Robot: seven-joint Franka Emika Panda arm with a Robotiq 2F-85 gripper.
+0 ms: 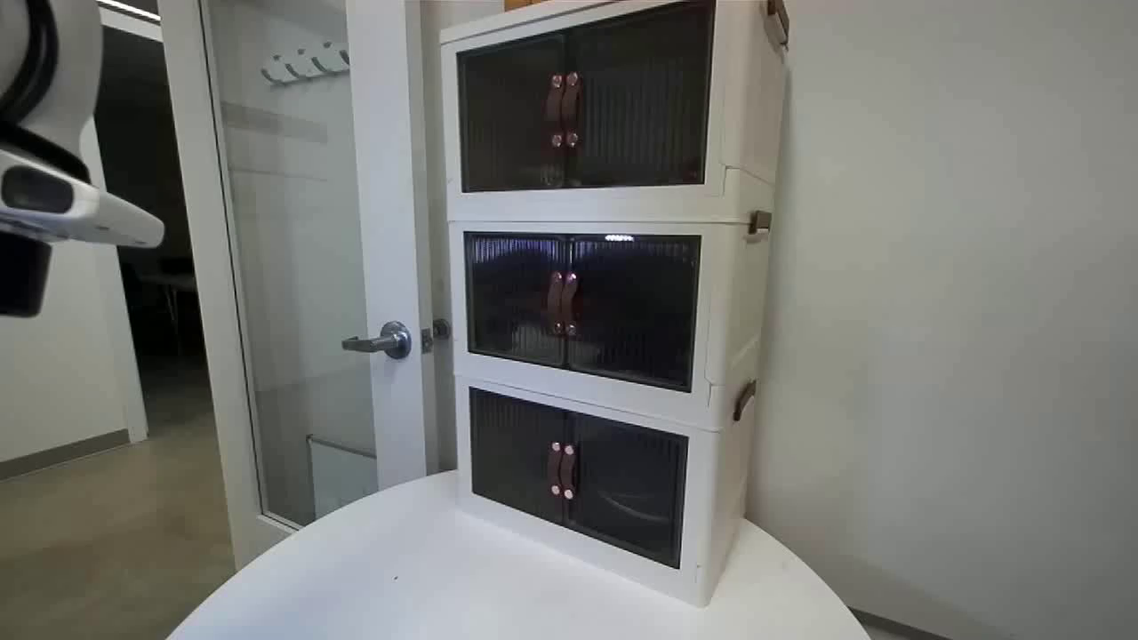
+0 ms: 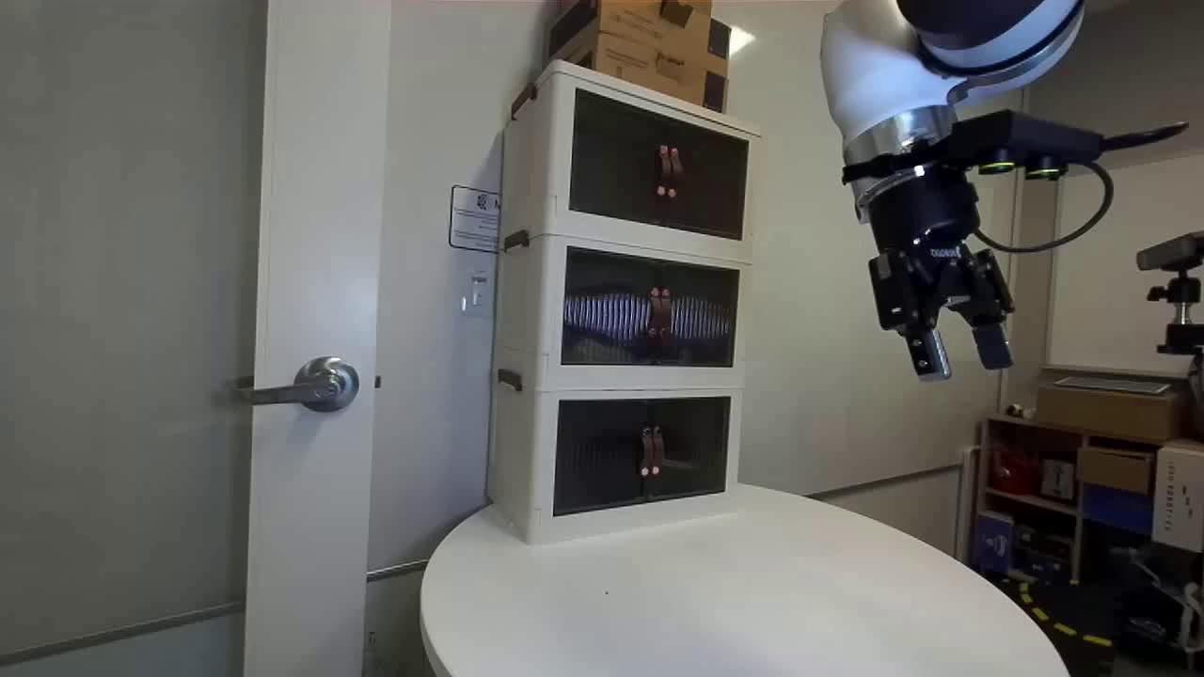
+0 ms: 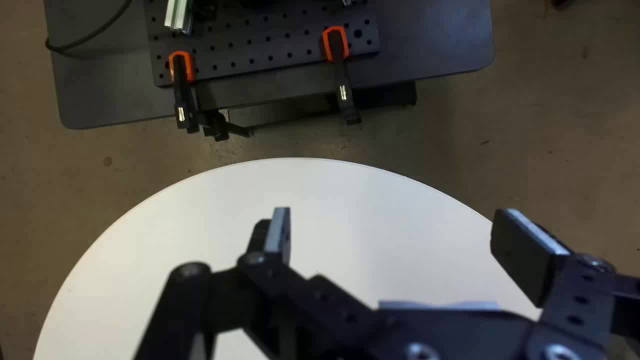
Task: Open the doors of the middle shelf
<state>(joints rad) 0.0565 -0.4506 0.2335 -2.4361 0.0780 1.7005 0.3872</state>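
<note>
- Presently observed middle shelf [image 1: 582, 388] midway up a three-tier stack [image 2: 649, 377], between upper shelf [image 1: 587, 204] and lower shelf [image 1: 587, 548], with left door [image 1: 516, 311] and right door [image 1: 636, 311] closed. Judged as task not yet started.
- Found handles [image 1: 571, 304] side by side at the meeting line of the doors; presumably fitted there to let each door swing outward from the middle.
- Noted stack on far side of bench [image 2: 752, 602], close to wall [image 1: 960, 267], with doors toward the near space; likely set so to keep doors within reach and give some backing. Unable to tell whether touching the wall.
- Noted cardboard box [image 2: 625, 58] on top, perhaps merely stored; possibly steadying through weight, possibly prone to shift under a hard tug.
- Found claw [image 2: 961, 356] with fingers [image 3: 279, 235] spread apart and nothing between, angled downward above the bench, well apart from the stack and to the right of it in an exterior view. Judged held off so as to leave room for lining up.
- Advised next: turn claw toward the doors, take one handle alone, pull gently outward, then repeat. To be guarded against: catching both handles at once, given such close spacing.
</note>
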